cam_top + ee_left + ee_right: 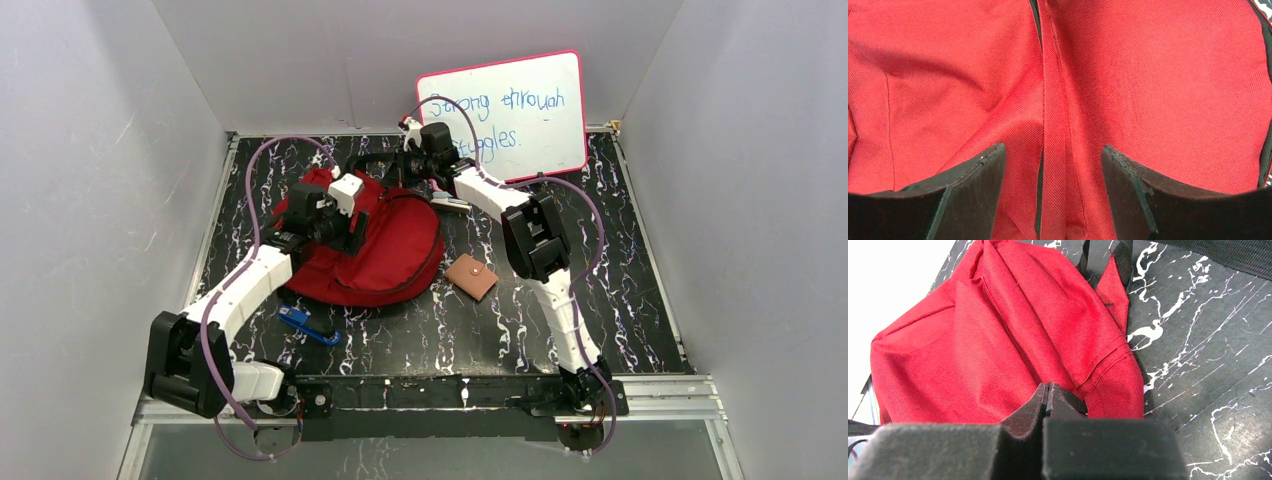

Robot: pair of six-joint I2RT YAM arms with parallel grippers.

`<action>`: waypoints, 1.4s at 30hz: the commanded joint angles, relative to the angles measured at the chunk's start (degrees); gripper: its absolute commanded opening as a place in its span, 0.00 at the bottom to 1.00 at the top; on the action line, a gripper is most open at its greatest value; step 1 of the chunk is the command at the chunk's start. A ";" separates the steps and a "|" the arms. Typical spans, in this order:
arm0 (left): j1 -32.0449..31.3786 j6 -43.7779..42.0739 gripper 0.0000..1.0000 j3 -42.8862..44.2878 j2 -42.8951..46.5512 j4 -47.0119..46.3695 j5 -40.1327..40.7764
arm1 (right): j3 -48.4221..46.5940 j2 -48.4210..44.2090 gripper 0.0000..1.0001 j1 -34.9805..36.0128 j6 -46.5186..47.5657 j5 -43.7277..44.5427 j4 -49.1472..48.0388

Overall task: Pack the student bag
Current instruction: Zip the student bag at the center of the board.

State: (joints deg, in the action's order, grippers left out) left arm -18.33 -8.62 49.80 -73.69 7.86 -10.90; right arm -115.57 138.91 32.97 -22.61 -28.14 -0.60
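Backpack of soft red fabric lay left of centre on the marbled black tabletop. Left hand was spread above its zip seam, right hand pressed together at its far side. Mouth likely needed widening first.

I look down on a black tabletop veined with white like marble. It spreads out beneath and to the right of the right gripper. Plain pale walls close it in: a back wall beyond both grippers, a left wall out past the left gripper, and a right wall opposite. A red-framed whiteboard with blue handwriting leans on the back wall, just right of the right gripper. A metal rail edges the table on the near side, behind the grippers. The light is soft and even.
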 commanded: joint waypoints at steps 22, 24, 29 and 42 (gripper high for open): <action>-3.21 -6.24 0.12 -2.53 1.86 2.96 9.89 | -2.88 -3.03 0.00 -0.33 0.27 -0.31 -2.03; -3.21 -5.48 0.02 -3.13 3.23 3.83 9.80 | -3.67 -2.42 0.00 -0.45 0.23 -0.11 -2.13; -3.21 -3.32 0.00 -5.17 7.41 5.68 9.37 | -5.12 -0.46 0.01 -0.45 0.46 0.40 -2.82; -3.21 -0.67 0.00 -5.97 10.20 5.66 9.66 | -5.23 -2.42 0.22 -0.57 3.48 1.40 0.30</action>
State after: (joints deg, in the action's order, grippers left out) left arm -21.23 -10.70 43.53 -65.54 10.79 -1.83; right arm -119.15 140.07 34.11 -21.71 -28.95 0.80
